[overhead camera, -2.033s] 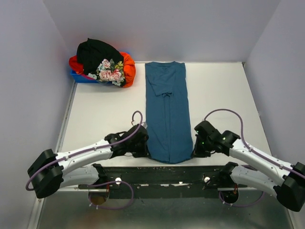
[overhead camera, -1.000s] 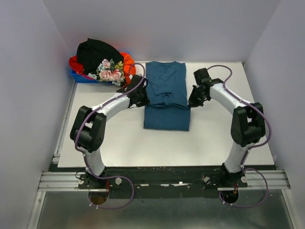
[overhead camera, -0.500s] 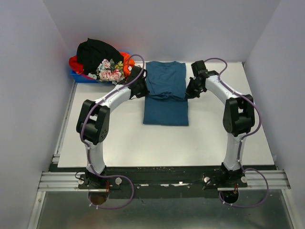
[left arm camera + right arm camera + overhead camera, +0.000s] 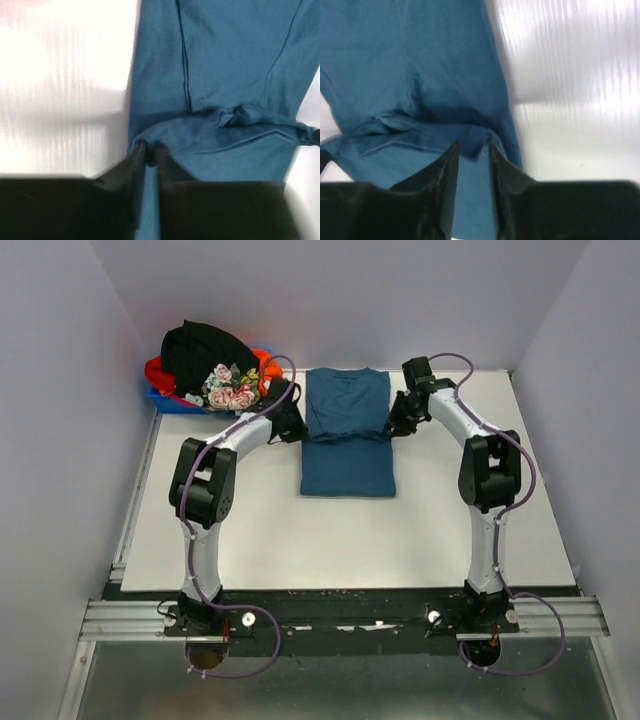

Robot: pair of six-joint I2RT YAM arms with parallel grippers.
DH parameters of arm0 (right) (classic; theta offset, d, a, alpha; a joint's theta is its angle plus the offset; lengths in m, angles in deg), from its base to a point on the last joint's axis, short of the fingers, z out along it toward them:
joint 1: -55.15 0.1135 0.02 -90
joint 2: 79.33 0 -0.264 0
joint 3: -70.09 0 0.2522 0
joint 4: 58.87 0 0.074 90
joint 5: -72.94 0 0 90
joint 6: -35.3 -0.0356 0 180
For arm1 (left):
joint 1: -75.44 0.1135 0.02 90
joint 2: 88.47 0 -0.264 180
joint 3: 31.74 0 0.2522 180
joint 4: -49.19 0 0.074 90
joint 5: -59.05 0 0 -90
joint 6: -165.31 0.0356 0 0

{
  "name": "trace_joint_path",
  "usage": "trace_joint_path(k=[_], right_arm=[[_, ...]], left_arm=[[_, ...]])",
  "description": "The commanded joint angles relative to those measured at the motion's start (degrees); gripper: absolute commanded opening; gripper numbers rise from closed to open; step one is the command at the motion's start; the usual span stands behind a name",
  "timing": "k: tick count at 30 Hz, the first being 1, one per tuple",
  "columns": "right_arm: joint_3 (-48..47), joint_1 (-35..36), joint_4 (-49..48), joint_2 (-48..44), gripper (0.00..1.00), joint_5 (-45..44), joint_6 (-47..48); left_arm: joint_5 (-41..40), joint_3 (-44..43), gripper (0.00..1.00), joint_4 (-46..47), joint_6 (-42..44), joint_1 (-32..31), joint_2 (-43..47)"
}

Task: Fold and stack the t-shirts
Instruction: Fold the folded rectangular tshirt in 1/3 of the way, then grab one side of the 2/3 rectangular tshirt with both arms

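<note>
The dark teal-blue t-shirt lies at the table's far middle, its near third folded up over the middle. My left gripper is at the left end of the folded-over hem. The left wrist view shows that gripper slightly open, with the cloth bunched at its tips. My right gripper is at the hem's right end. In the right wrist view it is open, a corner of the shirt lying loose between its fingers. The other t-shirts, black, orange-red and flowered, are piled at the far left.
The pile sits in a small blue bin in the far left corner. Grey walls close the table on three sides. Both arms arch from the near edge out to the far side.
Both grippers carried the shirt's near hem toward the far side, folding up the shirt's near third. They held the hem shut until now and have parted their jaws.
</note>
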Motion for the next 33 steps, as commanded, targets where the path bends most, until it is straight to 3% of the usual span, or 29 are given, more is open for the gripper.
trace_joint_path(k=[1,2,5,7,9,13,15,18,26,33], right_arm=[[-4.8,-1.3,1.0,2.7,0.59,2.2,0.9],[-4.5,-1.3,0.7,2.3,0.69,1.9,0.8],[-1.8,-1.4,-0.1,-0.8,0.71,1.4,1.0],[1.7,-1.4,-1.2,-4.0,0.72,0.2,1.1],[7.6,-1.4,-3.1,-9.3,0.71,-0.7,1.3],[25.6,-1.3,-13.1,-18.5,0.61,2.1,1.2],[30.2,-1.1,-15.2,-20.3,0.55,3.1,1.6],[34.1,-0.5,-15.2,-21.5,0.50,3.6,2.7],[47.6,0.9,-20.5,-28.2,0.44,6.5,3.1],[51.4,1.2,-21.3,-31.0,0.41,7.3,4.2]], left_arm=[[4.3,-0.9,0.50,4.7,-1.7,1.4,-1.0],[4.4,-0.6,0.61,5.8,-1.9,1.7,-0.4],[4.0,-0.4,0.80,5.9,-1.2,2.0,2.2],[3.4,0.5,0.88,5.6,-0.5,2.0,4.4],[3.7,3.0,0.89,6.3,-0.3,1.8,7.2],[4.7,11.0,0.79,8.2,0.0,0.7,12.9],[4.8,15.8,0.71,8.9,-0.1,0.0,15.2],[5.1,20.2,0.62,9.5,0.0,-1.3,17.3],[4.2,31.7,0.50,10.4,0.9,-4.3,23.5],[4.8,35.2,0.45,10.5,1.8,-4.3,25.0]])
